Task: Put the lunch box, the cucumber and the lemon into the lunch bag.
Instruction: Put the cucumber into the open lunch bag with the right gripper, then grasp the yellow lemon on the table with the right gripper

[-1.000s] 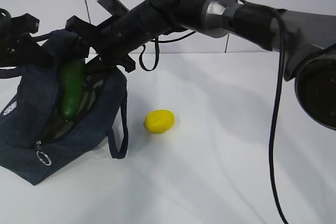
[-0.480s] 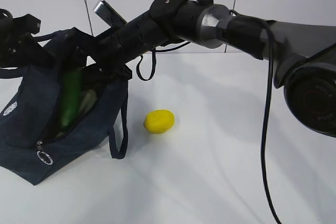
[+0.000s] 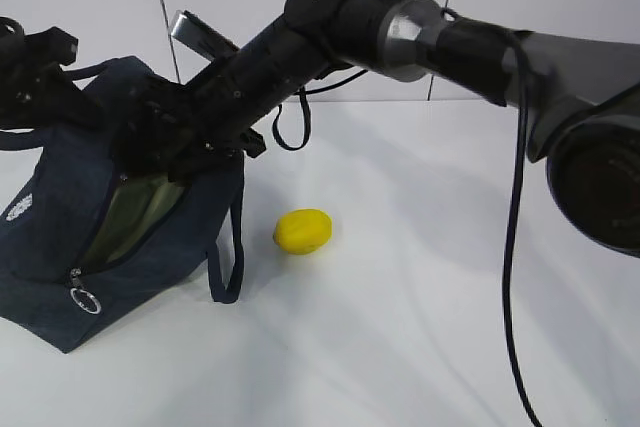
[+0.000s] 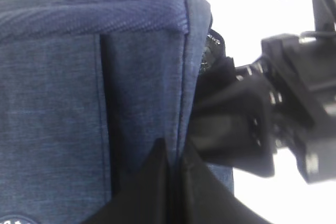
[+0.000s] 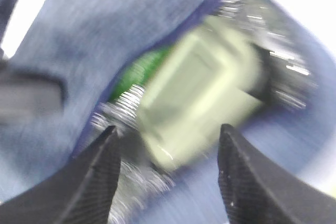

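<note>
The navy lunch bag (image 3: pixel 50 227) lies open at the left of the table. The lunch box's sage-green lid (image 3: pixel 125 222) shows inside it, and in the right wrist view (image 5: pixel 202 85) beside a strip of the green cucumber (image 5: pixel 139 72). The cucumber is hidden in the exterior view. The yellow lemon (image 3: pixel 303 231) lies on the table just right of the bag. My right gripper (image 5: pixel 168 132) is open and empty over the bag's mouth (image 3: pixel 160 147). My left gripper (image 4: pixel 176 169) is shut on the bag's fabric edge, at the far left (image 3: pixel 35 87).
The bag's loop handle (image 3: pixel 225 257) hangs towards the lemon, and its zipper ring pull (image 3: pixel 84 300) lies at the front. Silver foil lining (image 5: pixel 286 61) shows inside. The right arm (image 3: pixel 400 22) spans the table's back. White table (image 3: pixel 420 297) stretches right.
The cucumber stood upright in the bag's mouth under my right gripper, sank lower, and is now down inside. My right gripper moved down-left into the mouth. Lemon and left gripper stayed.
</note>
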